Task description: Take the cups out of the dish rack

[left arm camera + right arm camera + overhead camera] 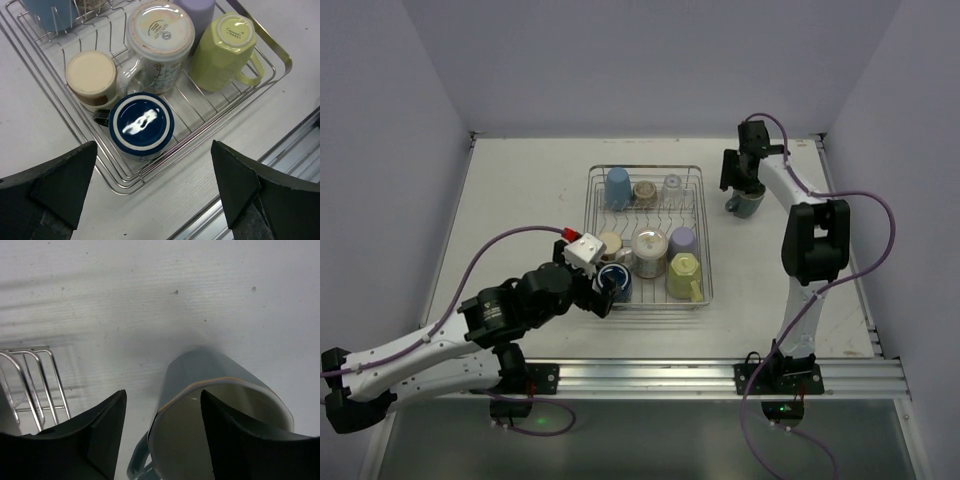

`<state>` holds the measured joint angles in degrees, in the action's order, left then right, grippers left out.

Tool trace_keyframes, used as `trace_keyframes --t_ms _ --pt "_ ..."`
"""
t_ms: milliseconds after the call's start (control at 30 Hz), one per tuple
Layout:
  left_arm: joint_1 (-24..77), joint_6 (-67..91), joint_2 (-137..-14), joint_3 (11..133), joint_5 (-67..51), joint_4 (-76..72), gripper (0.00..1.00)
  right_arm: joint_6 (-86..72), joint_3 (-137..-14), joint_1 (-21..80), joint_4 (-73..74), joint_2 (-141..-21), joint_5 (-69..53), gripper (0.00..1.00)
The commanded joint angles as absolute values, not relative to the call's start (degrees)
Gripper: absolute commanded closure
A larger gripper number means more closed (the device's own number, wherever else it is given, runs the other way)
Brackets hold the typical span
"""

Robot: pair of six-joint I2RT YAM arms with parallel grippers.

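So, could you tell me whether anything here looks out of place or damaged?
Nothing stands out: the cups in the dish rack look intact, the grey cup stands upright on the table beside it, and nothing is spilled.

Dark blue cup (141, 122), yellow-green cup (222, 50), silver rack (267, 34).

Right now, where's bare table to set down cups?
Free: the table patch left of the dish rack, and the strip behind it to the wall. Crowded: right of the rack, by the grey-teal cup under the right gripper; the left arm crosses the near-left corner.
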<state>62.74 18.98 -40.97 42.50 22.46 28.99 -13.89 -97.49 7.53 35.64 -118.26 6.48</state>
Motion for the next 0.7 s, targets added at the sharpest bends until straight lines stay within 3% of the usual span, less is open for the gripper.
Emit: trace_keyframes --t_ms 0,367,667 --pt "62.40 20.03 -43.23 46.75 18.47 26.20 0.00 -13.36 -99.23 7.29 36.12 -110.67 6.33 0.35" --pt "63.89 28.46 -58.16 50.27 12.75 12.85 0.00 -17.31 -86.59 7.38 29.99 -90.92 0.37 0.14" --pt "68.63 41.30 -69.76 51.94 28.11 1.32 0.00 -25.92 -58.90 7.73 14.78 -64.55 -12.56 0.11"
